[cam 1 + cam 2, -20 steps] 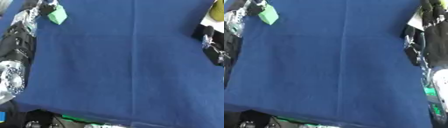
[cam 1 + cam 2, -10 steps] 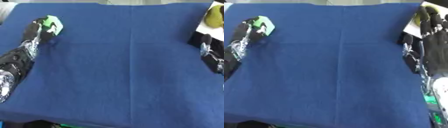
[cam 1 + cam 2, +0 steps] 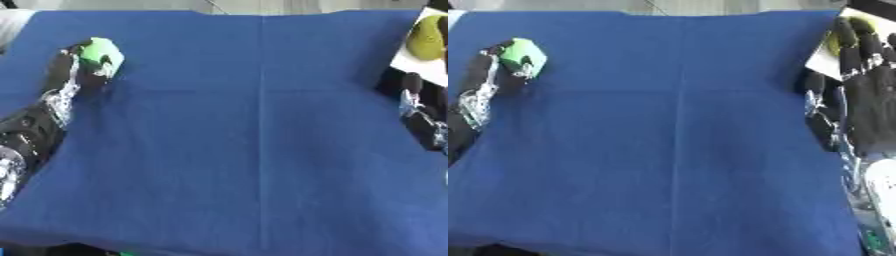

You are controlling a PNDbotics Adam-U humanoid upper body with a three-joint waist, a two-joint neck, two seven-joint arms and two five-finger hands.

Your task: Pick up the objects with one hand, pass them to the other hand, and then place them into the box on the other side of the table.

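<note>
A green block [image 3: 103, 52] is gripped in the curled fingers of the left hand [image 3: 72, 75], above the blue tablecloth [image 3: 254, 135]. The right hand [image 3: 866, 95] is held open, fingers straight, with a yellow-green object [image 3: 429, 36] seen in the white box [image 3: 404, 60] just beyond its fingertips.

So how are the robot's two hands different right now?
The left hand is curled round a green object; the right hand holds nothing. The left hand's fingers are bent, the right hand's are straight and spread. The left hand is over the blue cloth, the right at the cloth's edge by a white box. Both are black.
</note>
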